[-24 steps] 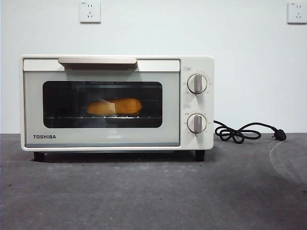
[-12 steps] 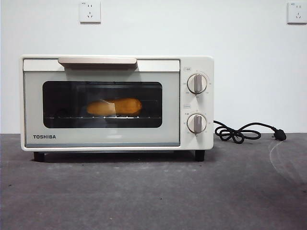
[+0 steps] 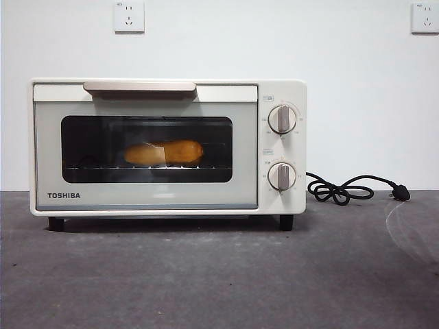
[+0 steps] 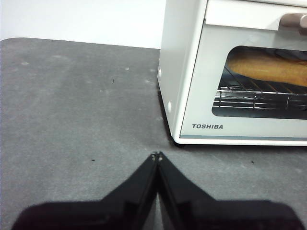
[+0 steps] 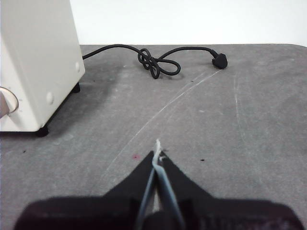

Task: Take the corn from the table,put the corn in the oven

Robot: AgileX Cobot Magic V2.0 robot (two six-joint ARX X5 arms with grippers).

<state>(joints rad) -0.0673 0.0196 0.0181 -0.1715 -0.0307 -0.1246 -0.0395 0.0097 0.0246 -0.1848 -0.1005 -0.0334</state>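
Cream-white oven [image 3: 164, 147] with dark glass window, beige handle [image 3: 139, 87] and black TOSHIBA lettering; yellow-orange corn [image 3: 164, 152] with a paler end; dark grey, faintly mottled table [image 3: 219, 274]; black cord [image 3: 350, 188]; white wall [image 3: 274, 41].

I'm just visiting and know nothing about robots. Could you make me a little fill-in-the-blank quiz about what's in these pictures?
1. The corn lies on the wire rack inside the ____.
2. The oven's door is ____.
3. The black power cord lies on the table, its plug ____ from the wall sockets.
4. The left gripper and right gripper both have their jaws ____.

Missing words: oven; shut; unplugged; shut
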